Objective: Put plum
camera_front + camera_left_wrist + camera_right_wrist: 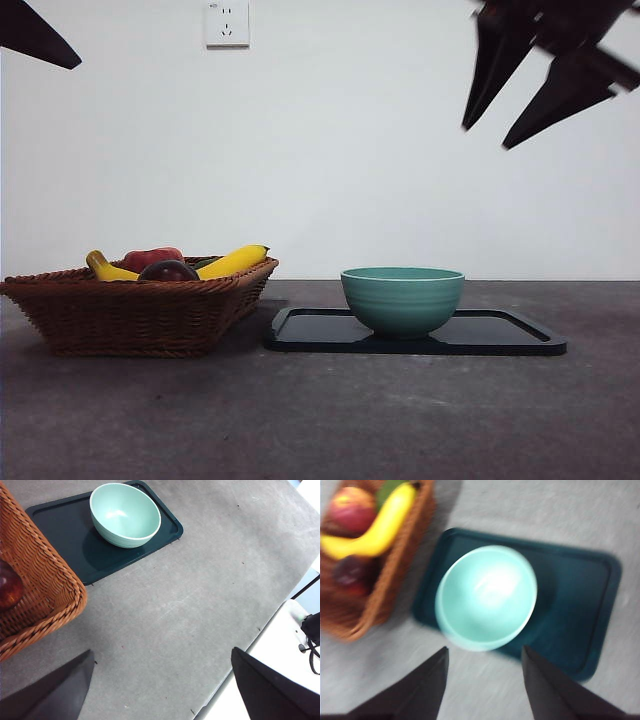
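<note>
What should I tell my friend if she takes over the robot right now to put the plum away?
Right gripper: jaws open, empty, high above the green bowl.
Left gripper: jaws open, empty, waiting over bare table near the wicker basket.
The plum sits in the basket beside the bananas and a redder fruit.
The bowl is empty and stands on the dark tray.
Done: nothing yet.
Left: grab the plum, lift it out, probably set it in the bowl.

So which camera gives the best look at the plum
The front view: the plum shows sharp and dark, low in the basket between the bananas. The right wrist view shows it from above, but blurred. The left wrist view catches only a dark red fruit at its edge, hard to identify.
</note>
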{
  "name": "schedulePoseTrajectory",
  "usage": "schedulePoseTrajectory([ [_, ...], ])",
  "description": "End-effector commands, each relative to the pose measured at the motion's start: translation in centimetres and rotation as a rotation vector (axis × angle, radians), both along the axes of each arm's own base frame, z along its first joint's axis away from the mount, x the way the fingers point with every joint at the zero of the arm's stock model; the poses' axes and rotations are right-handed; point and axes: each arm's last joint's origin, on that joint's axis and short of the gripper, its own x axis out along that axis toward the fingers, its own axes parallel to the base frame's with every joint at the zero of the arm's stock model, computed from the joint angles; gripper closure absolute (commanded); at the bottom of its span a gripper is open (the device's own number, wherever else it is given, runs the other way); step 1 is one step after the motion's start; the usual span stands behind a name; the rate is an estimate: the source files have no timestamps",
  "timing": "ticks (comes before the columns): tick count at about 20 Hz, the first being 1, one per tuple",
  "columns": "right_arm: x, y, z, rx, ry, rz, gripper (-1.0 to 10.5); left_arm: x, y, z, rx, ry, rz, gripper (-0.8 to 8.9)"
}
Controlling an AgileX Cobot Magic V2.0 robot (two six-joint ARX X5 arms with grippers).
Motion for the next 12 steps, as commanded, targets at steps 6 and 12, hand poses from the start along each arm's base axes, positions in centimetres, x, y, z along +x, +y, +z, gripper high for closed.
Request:
schedulePoseTrajectory([
  [6, 6.3, 2.0, -4.2, -0.127, 0.077, 0.037, 7.1, 0.1, -0.1, 0.6, -0.001, -0.03, -0.018, 3.78],
  [12, 8.5, 2.7, -8.4, -0.156, 0.144, 0.053, 7.1, 0.1, -0.1, 0.6, -0.001, -0.029, -0.018, 3.78],
])
